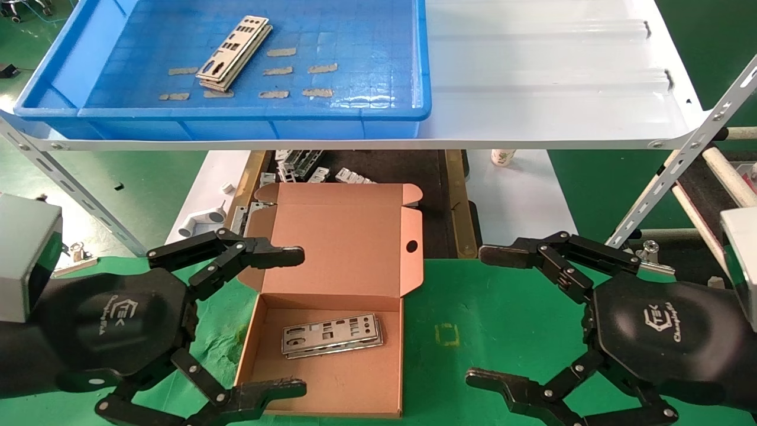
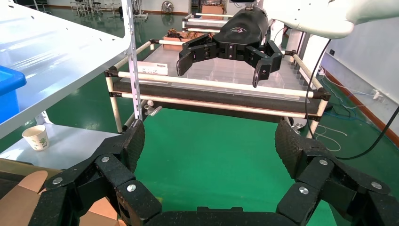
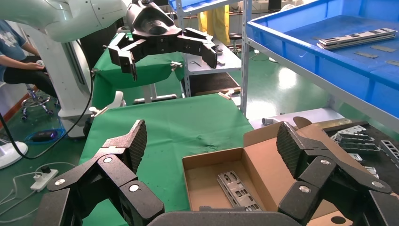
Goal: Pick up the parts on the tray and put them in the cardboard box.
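A stack of silver punched parts (image 1: 235,52) lies in the blue tray (image 1: 366,109) on the white shelf at the upper left; it also shows as parts (image 3: 356,38) in the tray (image 3: 329,70). The cardboard box (image 1: 349,242) sits open on the green mat, with more parts (image 1: 331,335) flat on its floor, seen too as parts (image 3: 237,189) in the box (image 3: 207,183). My left gripper (image 1: 287,319) is open at the box's left side. My right gripper (image 1: 494,316) is open over the mat right of the box. Both hold nothing.
Grey tape patches (image 1: 295,71) dot the tray floor. White and metal brackets (image 1: 301,168) lie on a dark surface behind the box. A paper cup (image 1: 501,157) stands under the shelf. Slanted shelf posts (image 1: 680,160) rise at the right, and a rack with rods (image 2: 211,92) stands beyond.
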Robot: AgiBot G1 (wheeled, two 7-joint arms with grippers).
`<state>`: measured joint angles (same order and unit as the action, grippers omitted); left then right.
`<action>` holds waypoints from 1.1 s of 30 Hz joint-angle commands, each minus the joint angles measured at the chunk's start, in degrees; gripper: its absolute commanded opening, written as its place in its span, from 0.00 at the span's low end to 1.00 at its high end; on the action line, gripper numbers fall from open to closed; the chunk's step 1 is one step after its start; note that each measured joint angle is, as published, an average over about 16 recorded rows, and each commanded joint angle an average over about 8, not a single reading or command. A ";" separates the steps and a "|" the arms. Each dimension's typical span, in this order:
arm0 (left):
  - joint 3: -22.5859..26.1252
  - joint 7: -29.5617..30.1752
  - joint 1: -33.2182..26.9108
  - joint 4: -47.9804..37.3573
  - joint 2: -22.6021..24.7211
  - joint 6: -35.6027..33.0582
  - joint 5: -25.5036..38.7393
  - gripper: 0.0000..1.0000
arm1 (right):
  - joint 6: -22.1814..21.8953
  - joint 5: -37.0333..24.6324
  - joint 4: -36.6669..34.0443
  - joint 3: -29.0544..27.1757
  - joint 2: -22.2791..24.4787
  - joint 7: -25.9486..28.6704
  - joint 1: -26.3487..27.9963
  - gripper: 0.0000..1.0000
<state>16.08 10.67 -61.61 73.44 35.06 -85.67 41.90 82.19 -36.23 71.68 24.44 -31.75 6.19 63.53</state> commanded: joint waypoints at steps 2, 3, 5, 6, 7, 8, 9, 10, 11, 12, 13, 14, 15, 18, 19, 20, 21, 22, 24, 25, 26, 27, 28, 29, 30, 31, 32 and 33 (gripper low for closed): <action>0.00 0.00 0.00 0.00 0.00 0.00 0.00 1.00 | 0.00 0.00 0.00 0.00 0.00 0.00 0.00 1.00; 0.00 0.00 0.00 0.00 0.00 0.00 0.00 1.00 | 0.00 0.00 0.00 0.00 0.00 0.00 0.00 1.00; 0.00 0.00 0.00 0.00 0.00 0.00 0.00 1.00 | 0.00 0.00 0.00 0.00 0.00 0.00 0.00 1.00; 0.00 0.00 0.00 0.00 0.00 0.00 0.00 1.00 | 0.00 0.00 0.00 0.00 0.00 0.00 0.00 1.00; 0.00 0.00 0.00 0.00 0.00 0.00 0.00 1.00 | 0.00 0.00 0.00 0.00 0.00 0.00 0.00 1.00; 0.00 0.00 0.00 0.00 0.00 0.00 0.00 1.00 | 0.00 0.00 0.00 0.00 0.00 0.00 0.00 1.00; 0.00 0.00 0.00 0.00 0.00 0.00 0.00 1.00 | 0.00 0.00 0.00 0.00 0.00 0.00 0.00 1.00; 0.00 0.00 0.00 0.00 0.00 0.00 0.00 1.00 | 0.00 0.00 0.00 0.00 0.00 0.00 0.00 1.00; 0.00 0.00 0.00 0.00 0.00 0.00 0.00 1.00 | 0.00 0.00 0.00 0.00 0.00 0.00 0.00 1.00; 0.00 0.00 0.00 0.00 0.00 0.00 0.00 1.00 | 0.00 0.00 0.00 0.00 0.00 0.00 0.00 1.00; 0.00 0.00 0.00 0.00 0.00 0.00 0.00 1.00 | 0.00 0.00 0.00 0.00 0.00 0.00 0.00 1.00; 0.00 0.00 0.00 0.00 0.00 0.00 0.00 1.00 | 0.00 0.00 0.00 0.00 0.00 0.00 0.00 1.00; 0.00 0.00 0.00 0.00 0.00 0.00 0.00 1.00 | 0.00 0.00 0.00 0.00 0.00 0.00 0.00 1.00; 0.00 0.00 0.00 0.00 0.00 0.00 0.00 1.00 | 0.00 0.00 0.00 0.00 0.00 0.00 0.00 1.00; 0.00 0.00 0.00 0.00 0.00 0.00 0.00 1.00 | 0.00 0.00 0.00 0.00 0.00 0.00 0.00 1.00; 0.00 0.00 0.00 0.00 0.00 0.00 0.00 1.00 | 0.00 0.00 0.00 0.00 0.00 0.00 0.00 1.00; 0.00 0.00 0.00 0.00 0.00 0.00 0.00 1.00 | 0.00 0.00 0.00 0.00 0.00 0.00 0.00 1.00; 0.00 0.00 0.00 0.00 0.00 0.00 0.00 1.00 | 0.00 0.00 0.00 0.00 0.00 0.00 0.00 1.00; 0.00 0.00 0.00 0.00 0.00 0.00 0.00 1.00 | 0.00 0.00 0.00 0.00 0.00 0.00 0.00 1.00; 0.00 0.00 0.00 0.00 0.00 0.00 0.00 1.00 | 0.00 0.00 0.00 0.00 0.00 0.00 0.00 1.00; 0.00 0.00 0.00 0.00 0.00 0.00 0.00 1.00 | 0.00 0.00 0.00 0.00 0.00 0.00 0.00 1.00; 0.00 0.00 0.00 0.00 0.00 0.00 0.00 1.00 | 0.00 0.00 0.00 0.00 0.00 0.00 0.00 1.00; 0.00 0.00 0.00 0.00 0.00 0.00 0.00 1.00 | 0.00 0.00 0.00 0.00 0.00 0.00 0.00 1.00; 0.00 0.00 0.00 0.00 0.00 0.00 0.00 1.00 | 0.00 0.00 0.00 0.00 0.00 0.00 0.00 1.00; 0.00 0.00 0.00 0.00 0.00 0.00 0.00 1.00 | 0.00 0.00 0.00 0.00 0.00 0.00 0.00 1.00; 0.00 0.00 0.00 0.00 0.00 0.00 0.00 1.00 | 0.00 0.00 0.00 0.00 0.00 0.00 0.00 1.00; 0.00 0.00 0.00 0.00 0.00 0.00 0.00 1.00 | 0.00 0.00 0.00 0.00 0.00 0.00 0.00 1.00; 0.00 0.00 0.00 0.00 0.00 0.00 0.00 1.00 | 0.00 0.00 0.00 0.00 0.00 0.00 0.00 1.00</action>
<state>16.08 10.67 -61.61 73.44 35.06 -85.67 41.90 82.19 -36.23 71.68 24.44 -31.75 6.19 63.53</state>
